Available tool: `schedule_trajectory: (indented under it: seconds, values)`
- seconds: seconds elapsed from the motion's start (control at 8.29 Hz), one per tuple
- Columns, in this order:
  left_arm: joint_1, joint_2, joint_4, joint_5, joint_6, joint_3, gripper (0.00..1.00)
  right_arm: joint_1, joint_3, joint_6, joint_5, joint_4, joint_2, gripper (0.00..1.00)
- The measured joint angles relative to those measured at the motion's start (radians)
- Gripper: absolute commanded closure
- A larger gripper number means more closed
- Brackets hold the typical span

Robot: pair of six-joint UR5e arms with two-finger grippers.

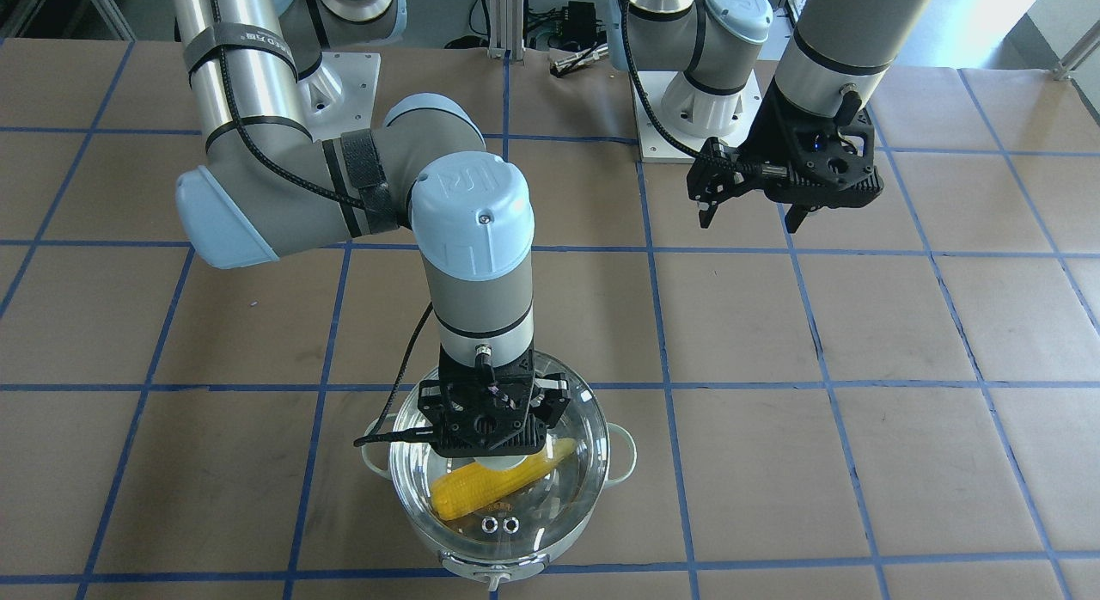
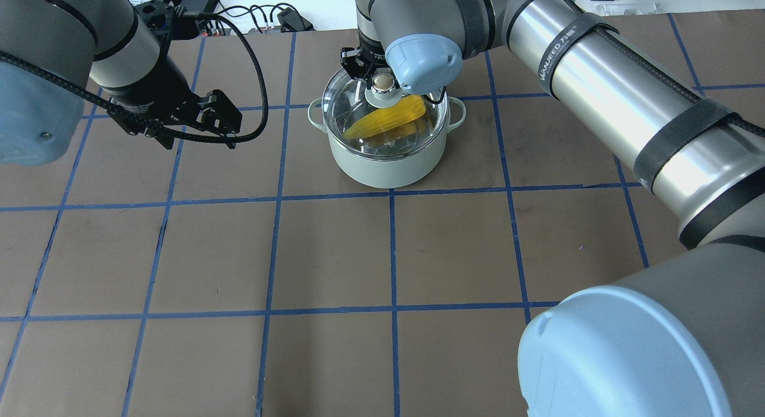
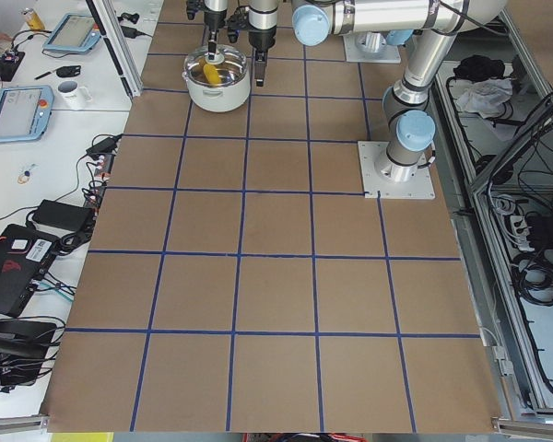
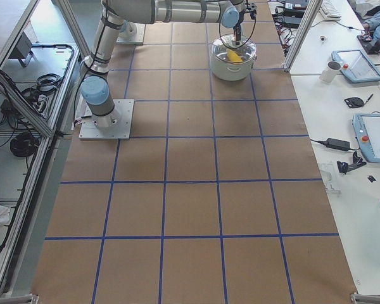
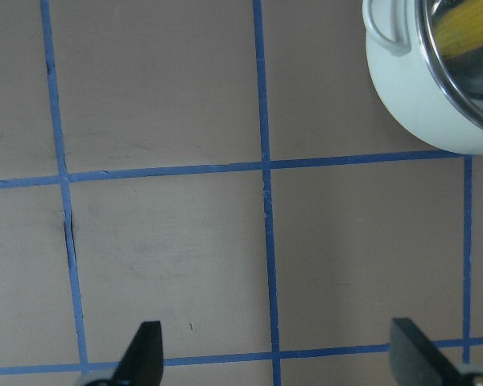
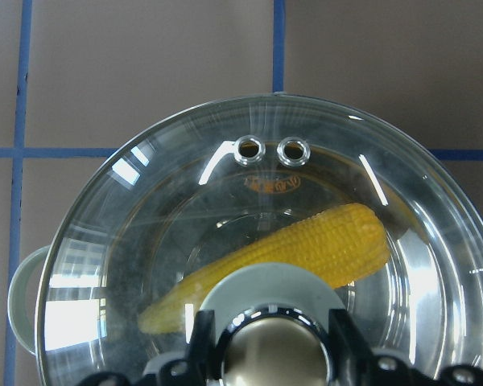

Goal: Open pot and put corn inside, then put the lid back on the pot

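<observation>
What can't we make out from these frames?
Hold of the right claw on the lid: contact cut off by the right wrist view's bottom edge.
Seat of the lid on the pot: far rim behind the right claw in the front-facing view; too small in both side views.
Middle of the corn: hidden under that claw, front-facing view.

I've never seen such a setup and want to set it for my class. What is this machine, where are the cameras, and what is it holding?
A robot with two arms works at a paper-covered table. Four pictures come from fixed cameras: across the table, overhead, and at each end. Two come from wrist cameras. On the table stands a mint-green pot with the corn inside and the glass lid on it. The right hand grips the lid's gold knob. The left hand hangs open and empty.
</observation>
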Motion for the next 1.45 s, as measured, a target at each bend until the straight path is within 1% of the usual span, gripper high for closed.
schedule_trajectory:
  seconds: [1.45]
  values:
    - [0.007,-0.004,-0.009,0.003,-0.002,0.002,0.0,-0.003,0.015,-0.005,0.0,-0.003,0.001,0.66]
